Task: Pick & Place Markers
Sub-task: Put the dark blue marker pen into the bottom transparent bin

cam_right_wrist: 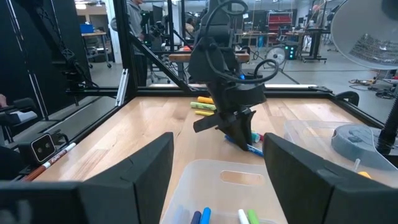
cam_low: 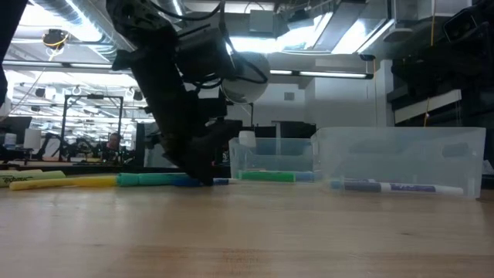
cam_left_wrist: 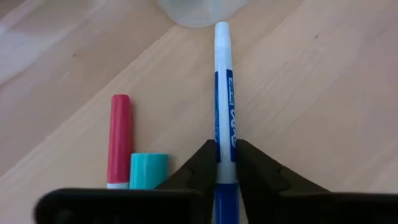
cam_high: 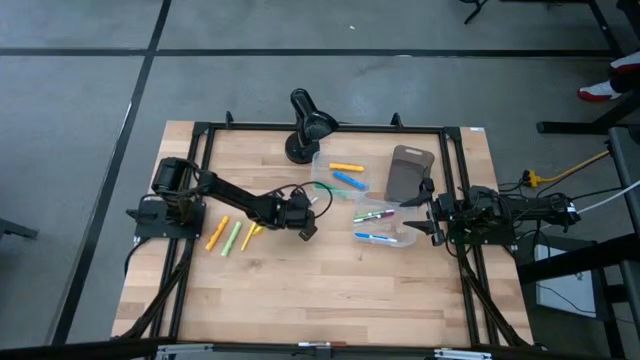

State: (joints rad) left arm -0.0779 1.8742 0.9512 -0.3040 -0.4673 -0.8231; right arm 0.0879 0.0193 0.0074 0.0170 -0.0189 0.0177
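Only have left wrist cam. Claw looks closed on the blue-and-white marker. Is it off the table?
Observer: No. The low view shows the blue-and-white plastic marker lying flat on the wooden table, with the left claw down on it.
Operator: Nearest bin?
Observer: From above, a clear plastic bin sits just past the claw. It holds an orange marker and a blue marker.
Operator: Is the right arm in the way?
Observer: No. The right claw is open at the table's right side, by the edge of a second clear bin.
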